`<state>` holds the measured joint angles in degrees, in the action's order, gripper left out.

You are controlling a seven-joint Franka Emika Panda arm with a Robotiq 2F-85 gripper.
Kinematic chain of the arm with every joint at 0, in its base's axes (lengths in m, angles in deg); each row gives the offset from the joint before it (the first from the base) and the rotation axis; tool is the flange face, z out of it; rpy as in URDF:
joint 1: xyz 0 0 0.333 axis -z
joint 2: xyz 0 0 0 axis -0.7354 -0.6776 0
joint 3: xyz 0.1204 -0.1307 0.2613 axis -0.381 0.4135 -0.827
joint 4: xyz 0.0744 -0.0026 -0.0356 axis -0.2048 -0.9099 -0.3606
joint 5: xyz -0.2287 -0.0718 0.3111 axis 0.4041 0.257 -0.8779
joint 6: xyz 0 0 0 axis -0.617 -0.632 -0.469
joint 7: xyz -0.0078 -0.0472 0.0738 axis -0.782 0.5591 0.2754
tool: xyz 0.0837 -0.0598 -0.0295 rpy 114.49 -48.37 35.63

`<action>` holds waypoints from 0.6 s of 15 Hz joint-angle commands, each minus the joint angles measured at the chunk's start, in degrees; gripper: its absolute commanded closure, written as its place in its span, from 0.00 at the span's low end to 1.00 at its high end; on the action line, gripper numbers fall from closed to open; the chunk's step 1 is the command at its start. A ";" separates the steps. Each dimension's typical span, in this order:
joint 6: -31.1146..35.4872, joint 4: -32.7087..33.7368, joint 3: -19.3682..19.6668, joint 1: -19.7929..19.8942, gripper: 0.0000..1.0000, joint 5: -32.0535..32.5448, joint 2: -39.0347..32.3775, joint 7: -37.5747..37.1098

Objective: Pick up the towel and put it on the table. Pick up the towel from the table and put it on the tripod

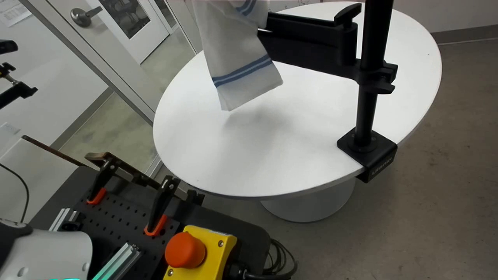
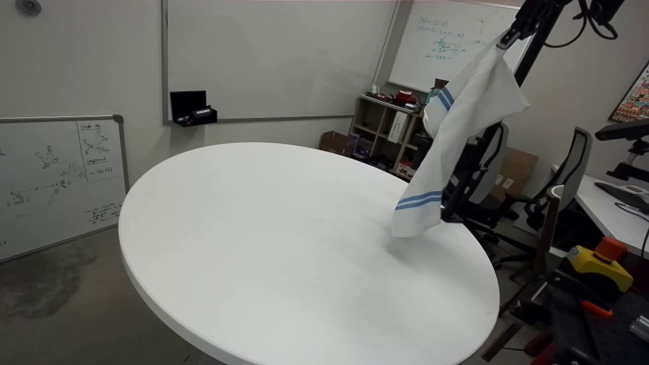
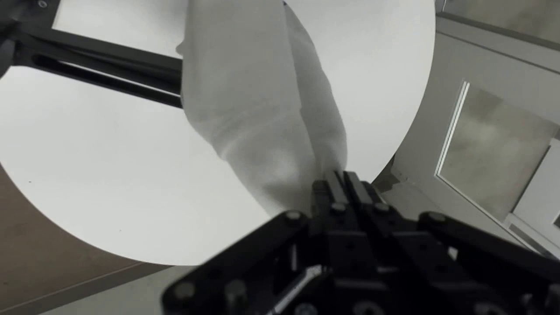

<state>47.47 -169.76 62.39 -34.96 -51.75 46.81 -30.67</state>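
1. The gripper (image 3: 342,177) is pinching the towel (image 3: 245,83): in the wrist view its two fingers (image 3: 336,189) lie nearly side by side, cloth caught at the tips.

2. In an exterior view the towel's top corner (image 2: 491,60) sits at the fingertips; the rest hangs below the gripper in a long, loosely folded fall.

3. In both exterior views the lower end, crossed by blue stripes (image 2: 419,203), hangs over the worktop (image 2: 243,243), its edge raised off the surface. A soft shadow (image 2: 403,251) lies near it.

4. The tripod (image 1: 373,42) stands at the worktop's rim on its clamp foot (image 1: 373,158). Its horizontal arm (image 1: 307,52) runs to the towel; in the wrist view the arm's end is hidden by the cloth. Whether the arm bears any of the towel: cannot tell.

5. Brand, clamp foot, outer face: pale lettering on black, reads "Ulanzi".

6. Low whiteboard (image 2: 61,182): dark handwriting and small sketches, with a ruled-off column at its right. Too small to read reliably.

7. Upper whiteboard (image 2: 451,45), partly behind the towel: lines in green and darker ink, formula-like, not legible.

8. Paper sheet (image 1: 13,13) on the wall: print blurred.
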 commanded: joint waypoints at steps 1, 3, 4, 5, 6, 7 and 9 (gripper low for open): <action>2.74 6.41 0.23 0.23 0.99 -3.75 -7.17 -2.74; 5.65 8.76 -0.22 0.67 0.99 -5.14 -10.43 -4.44; 7.12 10.16 -0.48 0.96 0.99 -5.79 -12.15 -5.42; 8.28 11.37 -0.74 1.33 0.99 -6.30 -13.62 -6.30; 9.32 12.69 -1.04 1.75 0.99 -6.67 -15.00 -7.29; 10.19 13.93 -1.41 2.20 0.99 -6.70 -16.38 -8.30; 11.72 16.08 -2.26 3.14 0.99 -5.89 -18.97 -10.74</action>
<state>57.94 -158.88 61.78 -33.79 -57.03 32.51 -38.03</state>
